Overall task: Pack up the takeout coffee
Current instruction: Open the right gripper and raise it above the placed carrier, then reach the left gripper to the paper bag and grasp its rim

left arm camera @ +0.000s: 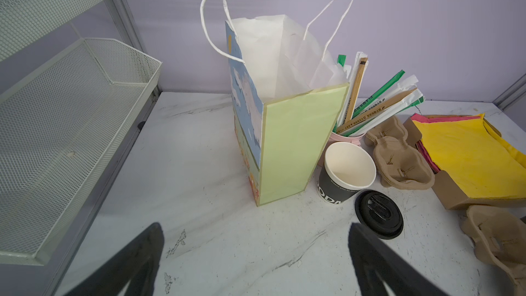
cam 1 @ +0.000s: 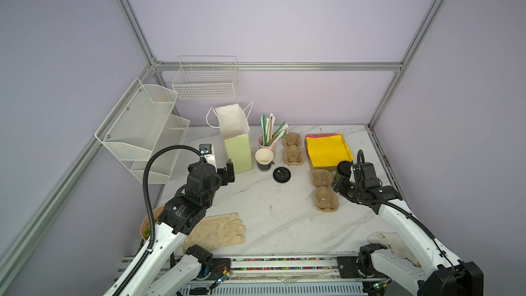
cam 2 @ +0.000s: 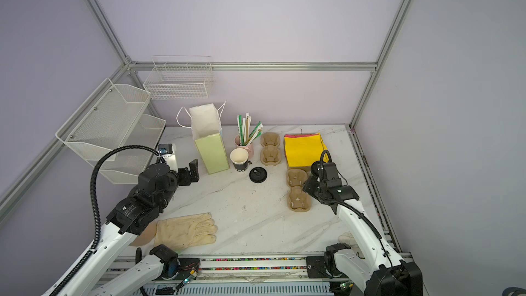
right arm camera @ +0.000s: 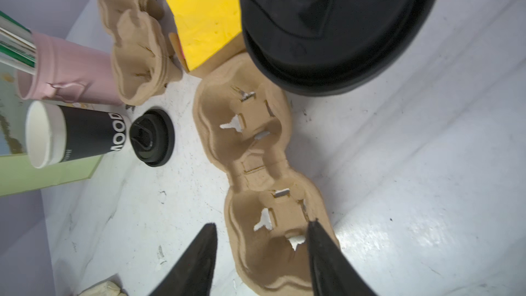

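Marble table: carries all items listed below

Mesh rack: mounted along the left edge of the table

Paper bag: stands upright toward the rear, left of centre, with its mouth open and handles up

Left gripper: jaws spread wide with nothing between them. It sits above bare table, faces the bag and does not touch it

Right gripper: jaws parted and clamping nothing. It sits over the near pocket of the pulp cup carrier, with one fingertip at the carrier's rim

Napkin box: at the rear right, with yellow sheets on top

Work glove: lies flat at the front left

Takeout coffee: outside the bag, lid on. In both top views it stands at the near corner of the napkin box, just beside the far end of the carrier and close to the right gripper. The arm hides most of its wall, so upright or tilted cannot be told

Black paper cup: upright and uncovered, just right of the bag

Loose black lid: lies flat on the table, near the black cup
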Tool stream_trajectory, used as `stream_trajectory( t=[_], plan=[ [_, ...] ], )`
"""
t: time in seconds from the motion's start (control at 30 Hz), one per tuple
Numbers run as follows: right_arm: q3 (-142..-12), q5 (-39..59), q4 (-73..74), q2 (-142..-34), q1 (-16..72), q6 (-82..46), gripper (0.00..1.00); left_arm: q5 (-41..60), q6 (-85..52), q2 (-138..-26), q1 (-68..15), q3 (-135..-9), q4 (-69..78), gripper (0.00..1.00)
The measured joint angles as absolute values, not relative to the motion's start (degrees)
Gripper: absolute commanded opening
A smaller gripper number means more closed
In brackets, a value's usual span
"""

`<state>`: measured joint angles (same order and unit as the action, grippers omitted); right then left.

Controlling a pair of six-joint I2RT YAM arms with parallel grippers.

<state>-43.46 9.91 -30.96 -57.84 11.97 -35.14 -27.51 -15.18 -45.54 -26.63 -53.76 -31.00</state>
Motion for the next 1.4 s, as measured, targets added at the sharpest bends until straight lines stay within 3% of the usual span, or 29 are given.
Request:
stream_trajectory(
  t=[0.13, 0.27, 0.47, 0.63, 0.93, 1.2, 1.4],
  plan=[
    [-45.93, 11.33, -30.57, -59.18, 14.31, -34.09, 0.69, -27.51, -15.42, -45.95, -26.63, -53.78, -31.03, 1.00],
    [-49.12, 8.43, -30.37, -64.29, 22.55, -33.93, 0.75, -27.44, -16.80, -48.12, -26.61, -54.13, -32.42, 1.00],
    [-54.92, 3.60, -28.95, -71.31, 30.06, -33.67, 0.97, -25.96, -19.62, -53.10, -25.45, -60.99, -37.39, 1.00],
    [-56.40, -1.65, -29.45, -73.65, 31.22, -33.15, 0.97, -24.40, -21.15, -54.52, -23.22, -68.99, -38.57, 1.00],
    [-53.95, -6.66, -29.98, -73.41, 31.31, -32.67, 0.97, -20.18, -22.06, -57.30, -15.31, -72.25, -40.42, 1.00],
    [-51.86, -4.03, -28.62, -72.73, 31.42, -32.69, 0.97, -12.78, -25.65, -72.20, -7.90, -84.75, -43.27, 0.99],
    [-51.07, -3.95, -28.45, -70.76, 31.55, -32.45, 0.97, -9.63, -27.27, -85.10, -5.93, -97.10, -47.29, 0.90]
  ],
)
